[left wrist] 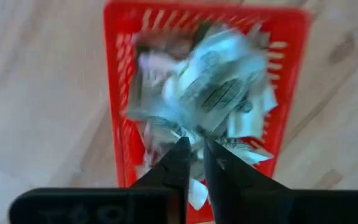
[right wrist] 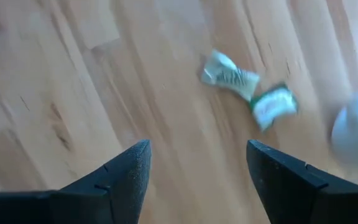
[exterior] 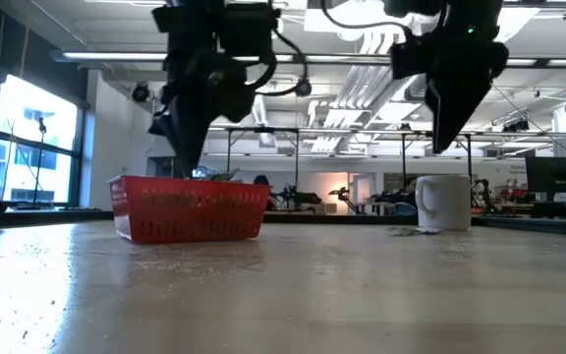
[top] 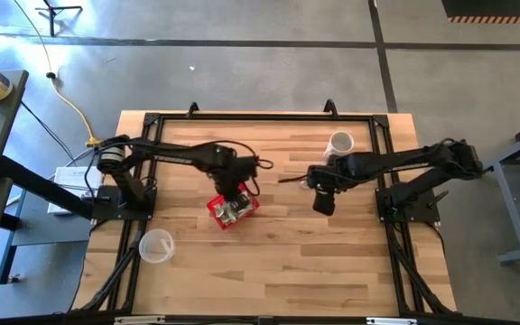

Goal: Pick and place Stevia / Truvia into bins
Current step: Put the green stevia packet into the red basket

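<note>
High view. Your left gripper point(top: 234, 200) hangs over the red mesh basket point(top: 216, 209), which sits left of table centre and already holds a heap of Stevia sachets point(top: 236, 211). Your right gripper point(top: 322, 200) hovers right of centre, near the white mug point(top: 339, 143); a clear plastic cup point(top: 156, 245) stands nearer, on the left.

Low view. The left gripper's tips reach down to the basket's rim; the right gripper is raised well above the table, in line with the mug.

Left wrist view. The left fingers point(left wrist: 178, 163) are nearly closed, only a narrow slit between them, above the sachet heap. Whether a sachet is pinched there you cannot tell. For a clean drop, part the fingers while centred over the basket, and lift straight up so no sachet drags over the low wall.

Right wrist view. The right fingers point(right wrist: 126, 171) stand wide apart and hold nothing. Two loose sachets point(right wrist: 248, 89) lie on bare wood ahead, touching each other, beside the mug; these look like your next pick.
</note>
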Motion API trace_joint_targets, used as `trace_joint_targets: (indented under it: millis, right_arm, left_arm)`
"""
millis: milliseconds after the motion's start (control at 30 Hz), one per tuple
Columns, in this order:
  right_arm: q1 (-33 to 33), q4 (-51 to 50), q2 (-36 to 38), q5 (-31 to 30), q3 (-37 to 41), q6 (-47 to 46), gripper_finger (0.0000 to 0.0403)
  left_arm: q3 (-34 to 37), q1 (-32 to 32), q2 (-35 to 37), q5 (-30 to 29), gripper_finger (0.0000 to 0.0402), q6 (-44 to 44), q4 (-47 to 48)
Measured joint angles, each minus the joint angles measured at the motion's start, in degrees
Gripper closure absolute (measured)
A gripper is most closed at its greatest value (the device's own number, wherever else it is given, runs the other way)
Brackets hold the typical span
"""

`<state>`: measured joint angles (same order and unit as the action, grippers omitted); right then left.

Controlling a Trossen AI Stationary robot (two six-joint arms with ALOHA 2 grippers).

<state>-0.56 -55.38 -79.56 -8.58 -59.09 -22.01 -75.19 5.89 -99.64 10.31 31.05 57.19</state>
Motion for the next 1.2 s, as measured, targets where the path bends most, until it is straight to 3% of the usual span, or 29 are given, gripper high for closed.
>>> trace_joint_targets:
  millis: [233,400,600,800,1067,1200]
  right_arm:
    - [1.4,8.3,-7.5,0.3,0.0,30.5,0.0148]
    - [5.5,9.7,-15.4,0.0,0.0,42.5,0.0148]
    - [10.7,10.5,-22.9,0.5,-0.1,45.7,0.0148]
    - [14.4,16.9,-23.5,2.3,-0.1,50.4,0.0157]
    - [16.5,20.7,-23.8,6.0,-0.2,50.6,0.0193]
    - [16.7,20.1,-24.9,6.6,-0.3,47.3,0.025]
  left_arm:
    - [6.7,-0.8,4.1,1.0,0.0293,8.1,-2.4]
    - [6.7,-1.1,9.3,0.1,0.0276,9.4,-4.7]
    - [6.2,-1.0,25.0,-8.9,0.0271,9.3,-4.9]
    - [7.4,-1.0,37.3,-16.7,0.0271,9.3,-1.2]
    - [10.9,-1.0,42.7,-18.9,0.027,9.7,2.9]
    - [12.0,-1.0,42.8,-18.9,0.027,9.4,3.4]
